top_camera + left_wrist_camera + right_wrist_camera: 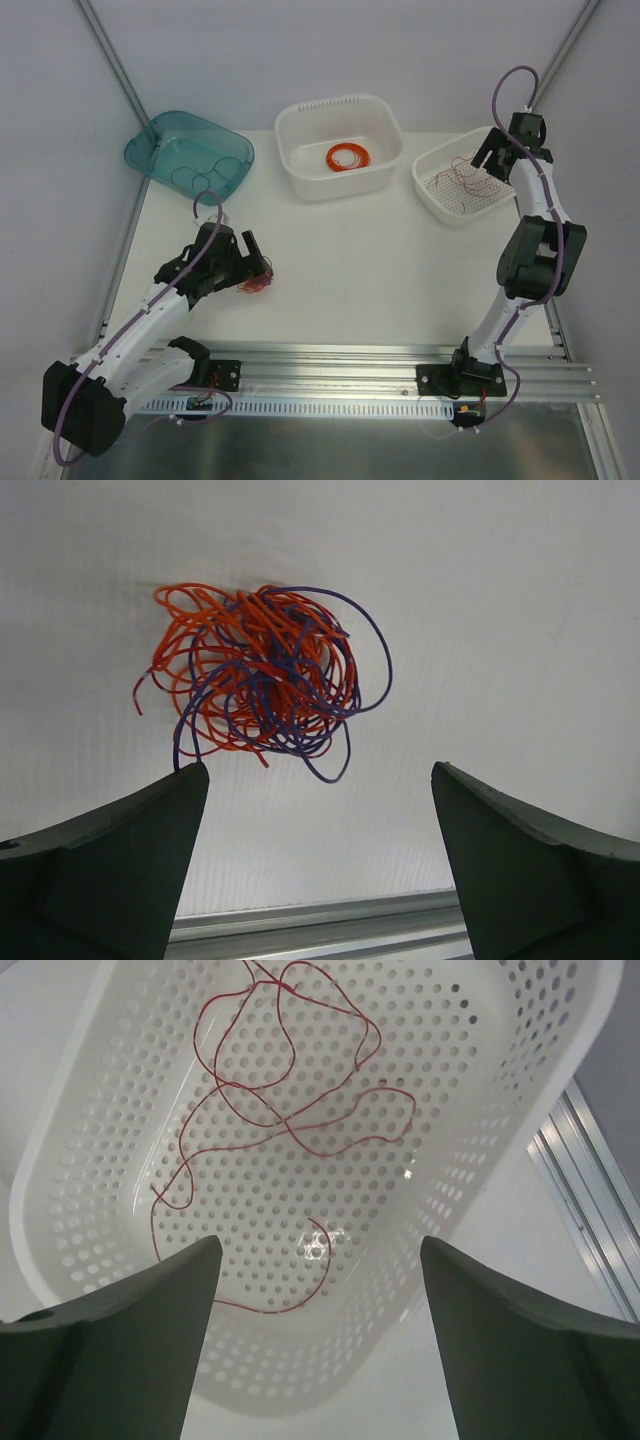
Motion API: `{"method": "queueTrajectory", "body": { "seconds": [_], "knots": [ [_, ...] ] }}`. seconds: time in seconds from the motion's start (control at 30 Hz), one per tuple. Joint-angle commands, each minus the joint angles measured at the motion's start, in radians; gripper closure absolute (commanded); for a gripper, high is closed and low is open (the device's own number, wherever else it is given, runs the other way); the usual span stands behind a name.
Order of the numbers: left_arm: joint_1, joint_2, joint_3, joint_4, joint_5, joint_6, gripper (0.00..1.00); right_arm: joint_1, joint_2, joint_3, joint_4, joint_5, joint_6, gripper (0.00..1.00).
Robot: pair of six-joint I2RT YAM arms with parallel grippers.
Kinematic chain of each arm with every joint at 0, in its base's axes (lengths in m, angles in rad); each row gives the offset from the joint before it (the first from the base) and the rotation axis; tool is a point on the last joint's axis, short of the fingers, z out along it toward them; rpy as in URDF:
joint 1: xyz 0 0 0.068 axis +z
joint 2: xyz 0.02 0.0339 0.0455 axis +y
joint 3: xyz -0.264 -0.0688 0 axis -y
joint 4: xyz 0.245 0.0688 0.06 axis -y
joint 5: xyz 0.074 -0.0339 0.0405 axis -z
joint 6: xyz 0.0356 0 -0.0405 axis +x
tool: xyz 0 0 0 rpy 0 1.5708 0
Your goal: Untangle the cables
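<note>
A small knotted ball of thin orange-red and purple-blue cables (262, 678) lies on the white table; it also shows in the top view (256, 284). My left gripper (318, 780) is open and empty just short of the ball, with its left finger (120, 860) close to a trailing strand end. A loose dark red cable (290, 1090) lies squiggled in the white perforated basket (480, 1150), at the far right in the top view (462, 178). My right gripper (320, 1250) hangs open and empty above that basket.
A white tub (375, 125) at the back centre holds a neatly wound orange ring coil (347, 157). A teal tray (165, 140) with dark wire loops sits at the back left. A metal rail (380, 365) runs along the near edge.
</note>
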Motion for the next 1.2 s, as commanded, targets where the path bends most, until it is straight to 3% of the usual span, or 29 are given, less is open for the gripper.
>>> {"method": "queueTrajectory", "body": {
  "seconds": [0.0,0.07,0.2,0.43,0.53,0.67,0.87,1.17],
  "knots": [
    [0.030,0.002,0.014,-0.050,-0.070,-0.030,0.05,0.000,-0.157,0.054,-0.105,0.060,0.006,0.14],
    [0.055,0.011,0.022,-0.065,-0.102,-0.021,0.06,0.017,-0.208,0.042,-0.148,0.060,0.012,0.05],
    [0.124,0.046,0.027,-0.074,-0.115,-0.001,0.07,0.106,-0.352,-0.067,-0.133,-0.015,0.029,0.02],
    [0.204,0.184,0.068,-0.056,-0.095,0.042,0.20,0.435,-0.601,-0.424,-0.030,-0.142,0.082,0.02],
    [0.204,0.267,0.106,-0.019,0.018,0.057,0.27,0.575,-0.629,-0.538,0.046,-0.182,0.111,0.03],
    [0.194,0.358,0.097,0.051,0.178,0.033,0.38,0.685,-0.619,-0.641,0.151,-0.260,0.167,0.04],
    [0.104,0.410,0.083,0.171,0.272,-0.016,0.50,0.776,-0.570,-0.716,0.310,-0.391,0.285,0.08],
    [0.015,0.418,0.063,0.280,0.301,-0.079,0.53,0.856,-0.409,-0.742,0.499,-0.477,0.504,0.23]
  ]
}}
